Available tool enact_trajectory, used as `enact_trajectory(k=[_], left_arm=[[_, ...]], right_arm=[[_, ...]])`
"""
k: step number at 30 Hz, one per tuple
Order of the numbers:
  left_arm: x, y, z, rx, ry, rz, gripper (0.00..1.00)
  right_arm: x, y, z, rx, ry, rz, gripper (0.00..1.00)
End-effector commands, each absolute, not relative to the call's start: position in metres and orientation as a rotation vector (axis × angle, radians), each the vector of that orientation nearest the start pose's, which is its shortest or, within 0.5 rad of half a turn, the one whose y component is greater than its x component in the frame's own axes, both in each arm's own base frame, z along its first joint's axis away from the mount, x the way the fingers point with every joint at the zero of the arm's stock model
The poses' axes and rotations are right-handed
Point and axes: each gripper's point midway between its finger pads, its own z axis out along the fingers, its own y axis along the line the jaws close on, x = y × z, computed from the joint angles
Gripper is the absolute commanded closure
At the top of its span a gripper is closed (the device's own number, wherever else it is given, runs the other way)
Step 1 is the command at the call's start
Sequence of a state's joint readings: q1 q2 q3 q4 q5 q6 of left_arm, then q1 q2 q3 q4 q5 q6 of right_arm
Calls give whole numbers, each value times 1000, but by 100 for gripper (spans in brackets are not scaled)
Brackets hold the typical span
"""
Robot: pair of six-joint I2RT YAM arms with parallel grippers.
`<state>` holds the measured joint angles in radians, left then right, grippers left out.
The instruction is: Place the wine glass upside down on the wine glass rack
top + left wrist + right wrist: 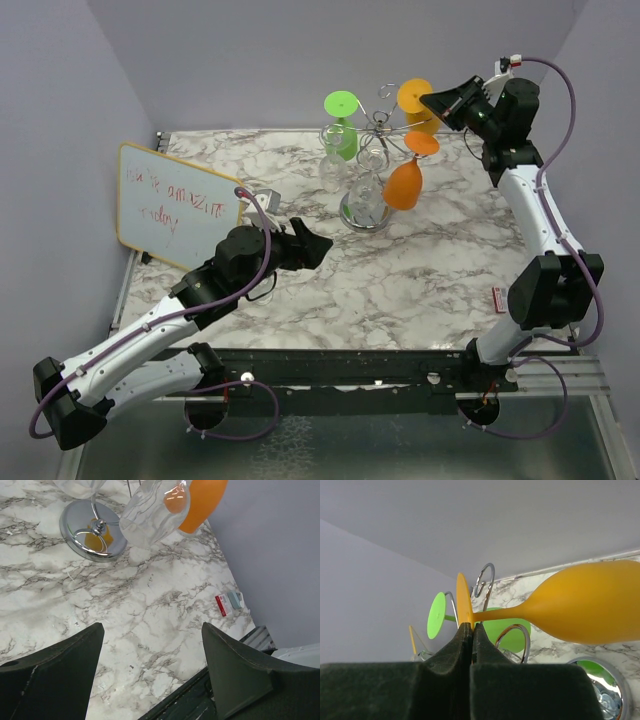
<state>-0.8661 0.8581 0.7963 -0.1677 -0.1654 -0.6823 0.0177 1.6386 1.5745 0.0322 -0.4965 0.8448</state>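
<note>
The chrome wine glass rack (362, 213) stands at the back middle of the marble table; its mirrored base shows in the left wrist view (76, 526), its curled arms in the right wrist view (485, 578). My right gripper (440, 102) is shut on the foot of a yellow-orange wine glass (590, 607), held upside down at the rack's top right (415, 97). An orange glass (403, 183), a green glass (341, 127) and clear glasses (150, 515) hang on the rack. My left gripper (318, 246) is open and empty, high over the table left of the rack.
A whiteboard (180, 205) with red writing leans at the left. A small red and grey item (497, 298) lies near the right front edge, also in the left wrist view (226, 603). Purple walls close in the table.
</note>
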Motion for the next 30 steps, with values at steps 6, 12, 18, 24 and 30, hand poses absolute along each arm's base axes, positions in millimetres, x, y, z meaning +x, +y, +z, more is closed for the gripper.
enact_trajectory(k=[6,12,18,24,30], left_arm=[[218,-246,256,66,1926,-881,20],[218,-245,254,63,1932,-880,20],[216,-243,253,55,1938,-883,20],[214,-238,252,38,1941,-874,20],[214,-231,252,20,1935,-856,19]], right_arm=[[484,135,396,249,1688,1123,99],[471,138,400,256,1716,1146,100],[463,141,403,241,1732,1166,100],[455,134,405,283,1730,1127,100],[450,128,411,314,1713,1090,100]])
